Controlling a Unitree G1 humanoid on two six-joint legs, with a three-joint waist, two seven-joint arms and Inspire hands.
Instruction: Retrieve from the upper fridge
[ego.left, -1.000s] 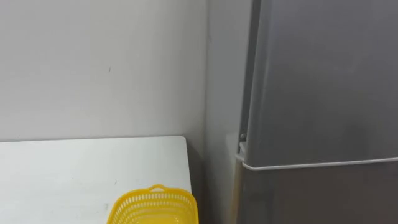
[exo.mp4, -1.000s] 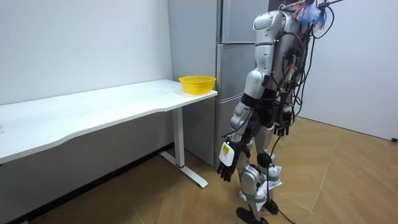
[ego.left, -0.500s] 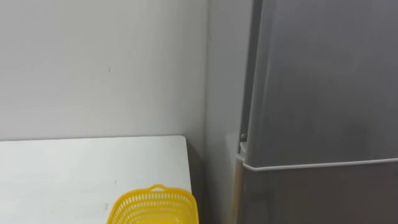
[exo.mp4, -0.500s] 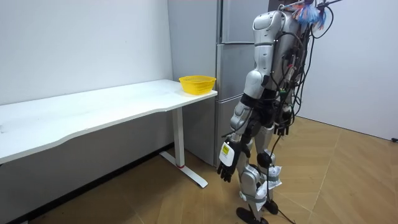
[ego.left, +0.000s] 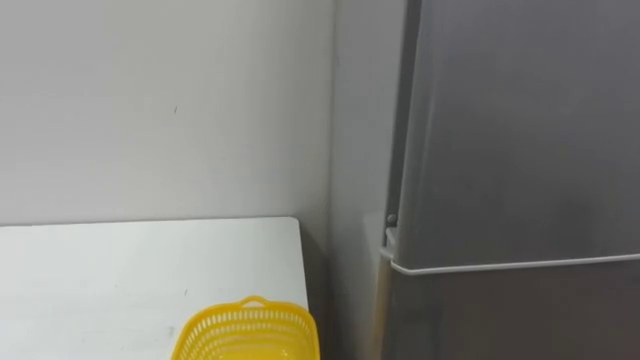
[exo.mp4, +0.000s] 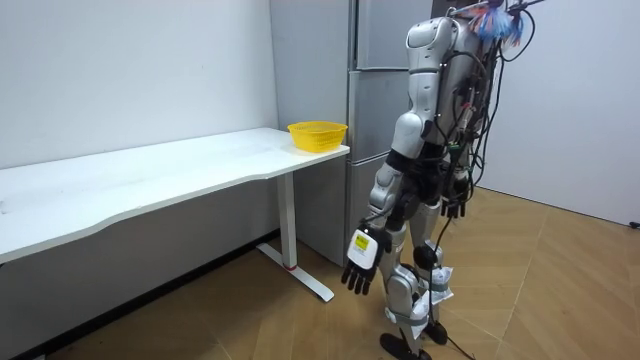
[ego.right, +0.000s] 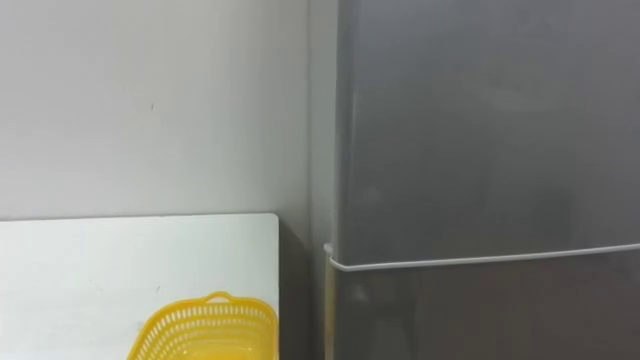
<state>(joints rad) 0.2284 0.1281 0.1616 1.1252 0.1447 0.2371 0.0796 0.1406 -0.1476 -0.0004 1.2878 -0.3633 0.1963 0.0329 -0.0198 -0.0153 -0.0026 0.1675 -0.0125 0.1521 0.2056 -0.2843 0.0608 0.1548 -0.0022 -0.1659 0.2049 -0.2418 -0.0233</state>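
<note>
The grey fridge (ego.left: 520, 130) fills the right half of the eye views, and its upper door (ego.right: 480, 130) is shut. A pale seam (ego.left: 500, 265) divides the upper door from the lower one. In the room view I stand upright right in front of the fridge (exo.mp4: 375, 110). My left hand (exo.mp4: 360, 265) hangs at thigh height with relaxed, spread fingers and holds nothing. My right hand (exo.mp4: 455, 208) hangs at my far side, fingers down, also holding nothing.
A yellow mesh basket (ego.left: 247, 332) sits on the near corner of a long white table (ego.left: 120, 270) to the left of the fridge, against a white wall. A narrow gap separates the table from the fridge. Wooden floor (exo.mp4: 540, 290) lies open behind me.
My left hand has swung a little forward and turned slightly. The fridge door, the basket and my stance are unchanged.
</note>
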